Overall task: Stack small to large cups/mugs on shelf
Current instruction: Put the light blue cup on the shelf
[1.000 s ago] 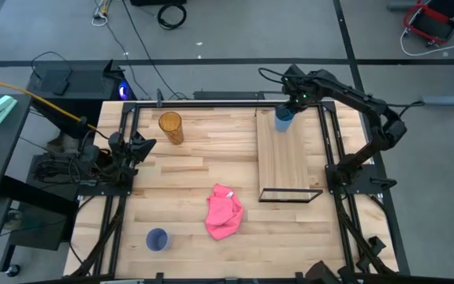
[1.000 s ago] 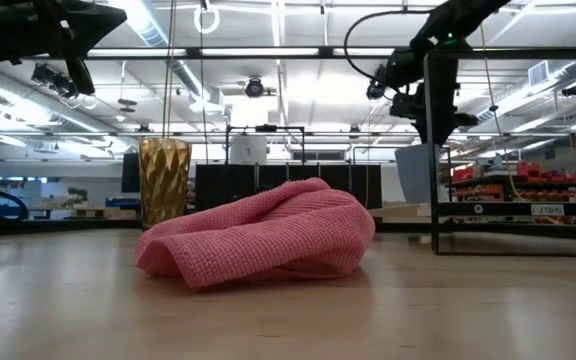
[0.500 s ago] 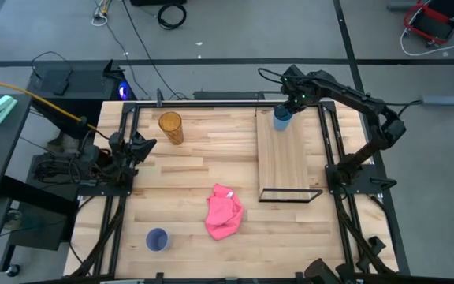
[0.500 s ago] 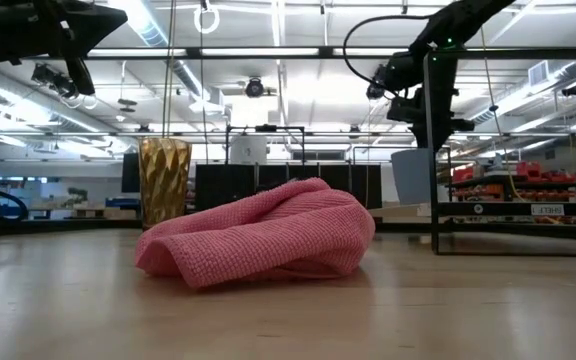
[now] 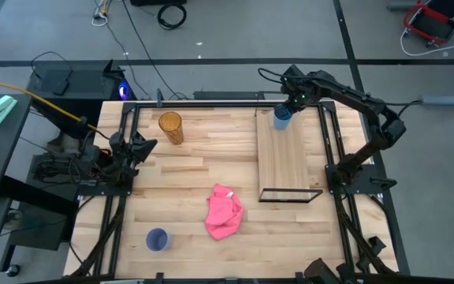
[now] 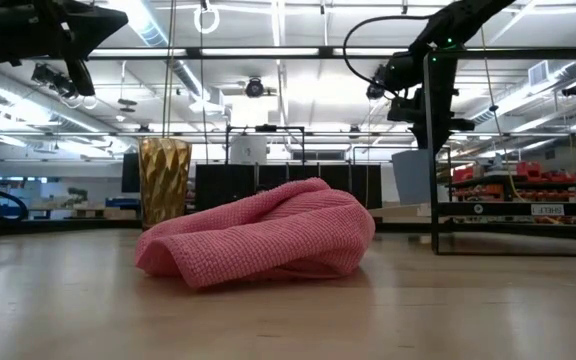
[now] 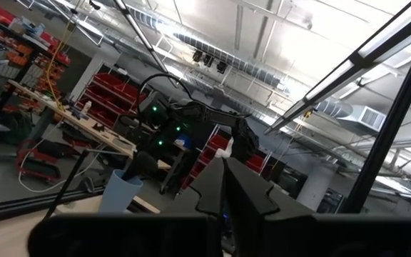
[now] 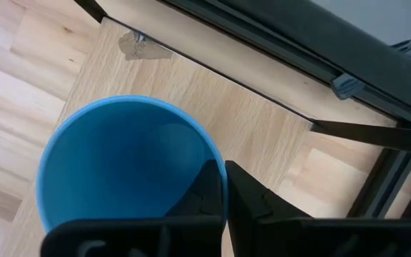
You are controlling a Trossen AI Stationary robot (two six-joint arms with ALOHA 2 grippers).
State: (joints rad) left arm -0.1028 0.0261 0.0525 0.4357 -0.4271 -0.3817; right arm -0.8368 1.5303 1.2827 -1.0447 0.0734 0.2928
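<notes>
- My right tool (image 5: 284, 110) is at the far end of the shelf (image 5: 284, 162), right over the light blue cup (image 5: 282, 118).
- In my right wrist view the blue cup (image 8: 130, 164) is upright with its mouth open to me; one of my fingers (image 8: 252, 203) sits at its rim, with a dark part reaching inside the wall. The tool looks closed on that rim.
- The blue cup stands on the shelf's light wood board, near its far black frame edge (image 8: 212, 32).
- In the low view the blue cup (image 6: 413, 176) shows pale behind a black upright of the shelf frame, with my right tool (image 6: 430, 105) directly above it.
- My left tool (image 5: 144, 146) waits at the counter's left edge, well apart from the shelf. Its fingers are shut.
- The amber-orange cup (image 5: 170, 127) stands upright on the counter (image 5: 187, 181), left of the shelf's far end.
- The lavender cup (image 5: 157, 239) stands upright on the counter, well apart from the shelf, past its near left corner.
- A crumpled pink cloth (image 5: 224, 211) lies on the counter between the lavender cup and the shelf's near end.
</notes>
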